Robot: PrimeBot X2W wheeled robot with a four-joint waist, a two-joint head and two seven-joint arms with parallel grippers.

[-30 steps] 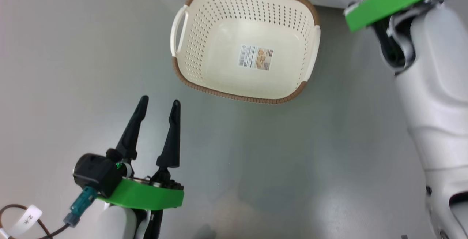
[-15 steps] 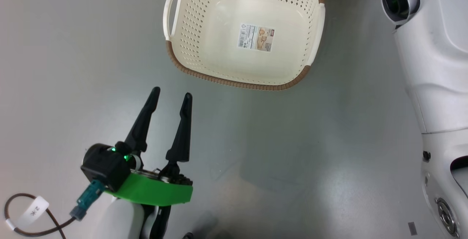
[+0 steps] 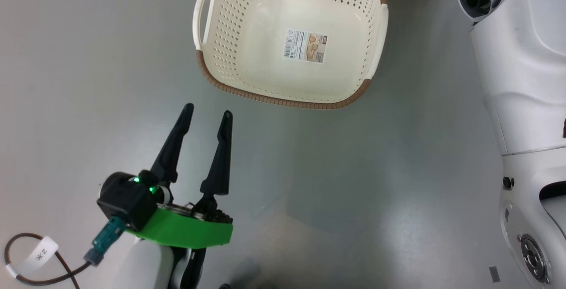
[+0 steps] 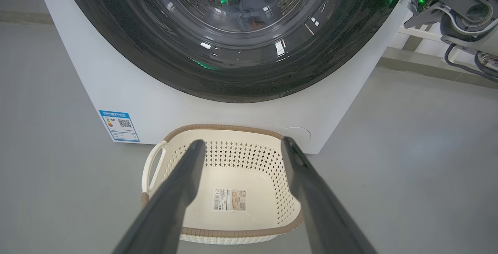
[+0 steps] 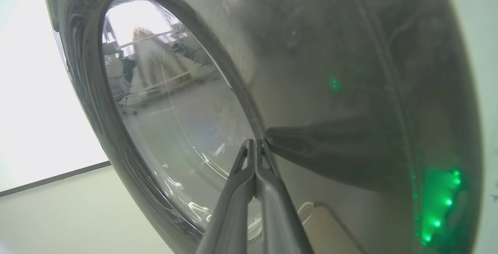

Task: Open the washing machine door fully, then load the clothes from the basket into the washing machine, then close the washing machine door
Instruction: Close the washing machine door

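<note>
The washing machine (image 4: 116, 83) stands white on the grey floor. The washing machine door (image 4: 155, 63), with its black rim, lies against the machine's front. Bluish clothes (image 4: 249, 11) show through the glass, inside the drum. The basket (image 3: 221, 23) sits before the machine, holding nothing but its paper label (image 3: 306, 46). My left gripper (image 3: 208, 109) hovers open over the floor, short of the basket's (image 4: 229, 232) near rim. My right gripper (image 5: 255, 142) is shut, with its tips at the door's (image 5: 350, 90) glossy surface, beside the glass window (image 5: 175, 110).
My pale right arm (image 3: 522, 81) runs down the right side of the head view. Its wrist (image 4: 451, 1) with cables sits at the door's right edge. A blue energy label (image 4: 118, 125) marks the machine's lower left. Grey floor (image 3: 353, 191) lies around the basket.
The head camera has shifted, so the basket sits higher in the picture. The right arm's green wrist piece has left the top edge. Both grippers keep their states.
</note>
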